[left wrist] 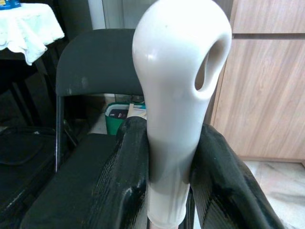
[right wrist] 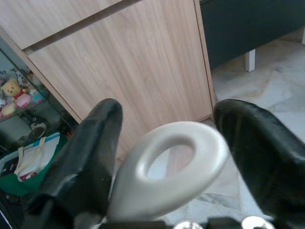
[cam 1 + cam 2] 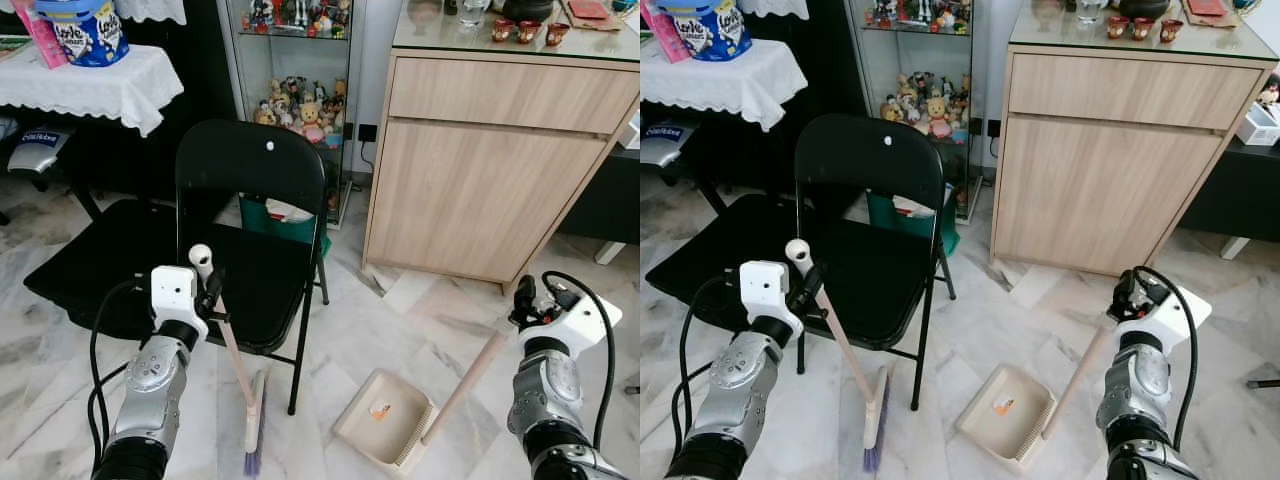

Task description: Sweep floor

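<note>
Even, bright indoor light is filling both eye views; no motion blur. Glare is showing on the glass cabinet top [image 3: 470,40] and marble floor [image 3: 400,310]. Wrist views are rendering the close broom handle [image 1: 176,109] and dustpan handle [image 2: 171,162] slightly soft.
</note>
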